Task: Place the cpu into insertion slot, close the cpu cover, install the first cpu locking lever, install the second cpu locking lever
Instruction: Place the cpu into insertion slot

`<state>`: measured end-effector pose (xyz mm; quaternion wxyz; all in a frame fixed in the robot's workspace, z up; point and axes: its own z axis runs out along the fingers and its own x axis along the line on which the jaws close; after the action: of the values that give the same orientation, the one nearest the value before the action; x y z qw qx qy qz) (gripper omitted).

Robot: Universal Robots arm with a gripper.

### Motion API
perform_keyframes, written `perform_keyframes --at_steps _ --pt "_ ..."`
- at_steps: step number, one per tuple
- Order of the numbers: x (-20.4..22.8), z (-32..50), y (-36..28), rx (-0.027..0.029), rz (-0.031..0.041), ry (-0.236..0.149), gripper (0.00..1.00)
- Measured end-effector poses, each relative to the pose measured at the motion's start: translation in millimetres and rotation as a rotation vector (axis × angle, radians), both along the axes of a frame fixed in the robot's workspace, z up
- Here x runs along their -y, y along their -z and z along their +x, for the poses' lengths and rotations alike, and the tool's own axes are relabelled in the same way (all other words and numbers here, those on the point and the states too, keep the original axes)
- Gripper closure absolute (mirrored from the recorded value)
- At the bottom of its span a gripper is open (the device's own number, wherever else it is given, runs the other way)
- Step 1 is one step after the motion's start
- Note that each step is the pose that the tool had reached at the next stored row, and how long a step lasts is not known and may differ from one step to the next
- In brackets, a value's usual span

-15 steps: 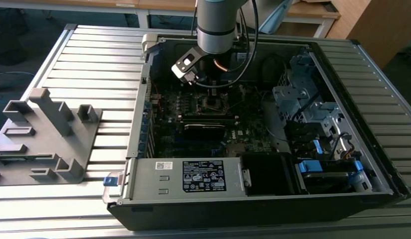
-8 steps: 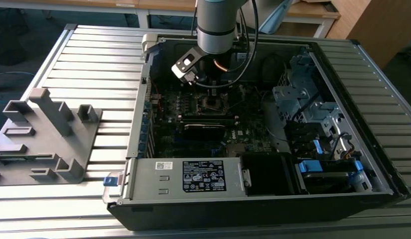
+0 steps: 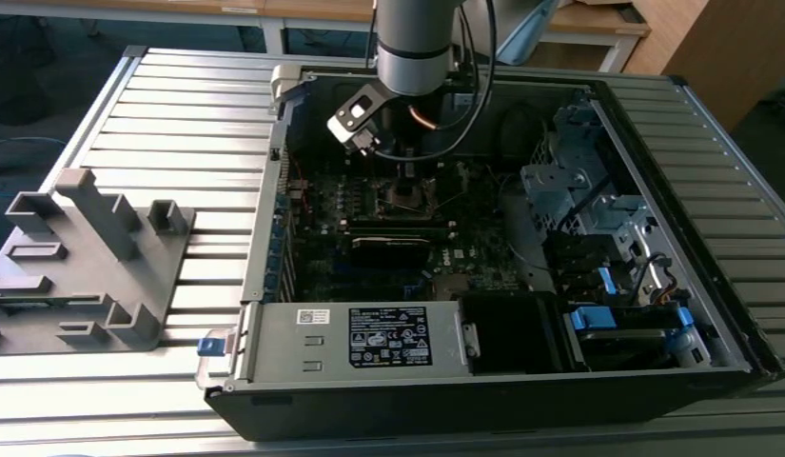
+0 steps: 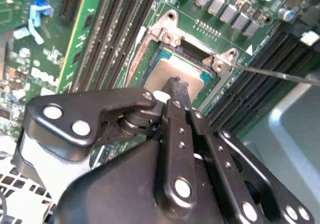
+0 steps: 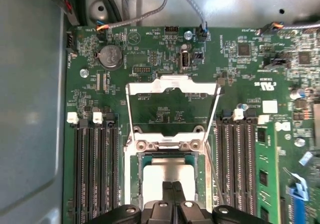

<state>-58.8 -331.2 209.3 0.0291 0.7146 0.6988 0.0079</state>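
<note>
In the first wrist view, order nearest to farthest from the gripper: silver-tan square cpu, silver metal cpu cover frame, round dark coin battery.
1. The cpu, directly at the tips of the gripper.
2. The cpu cover, swung open just beyond the cpu.
3. The coin battery, past the cover, near the edge of the green motherboard.

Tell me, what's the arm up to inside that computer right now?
Shut end effector, tips at the cpu, which lies in its socket. Open cpu cover, swung back.
</note>
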Motion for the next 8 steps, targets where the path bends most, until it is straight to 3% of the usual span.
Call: perform_keyframes --at_steps 5,8 --pt "0.1 0.0 -10.7 -0.0003 -0.0003 0.000 0.90" --pt "0.0 0.0 -13.8 -0.0002 -0.0002 0.000 0.90"
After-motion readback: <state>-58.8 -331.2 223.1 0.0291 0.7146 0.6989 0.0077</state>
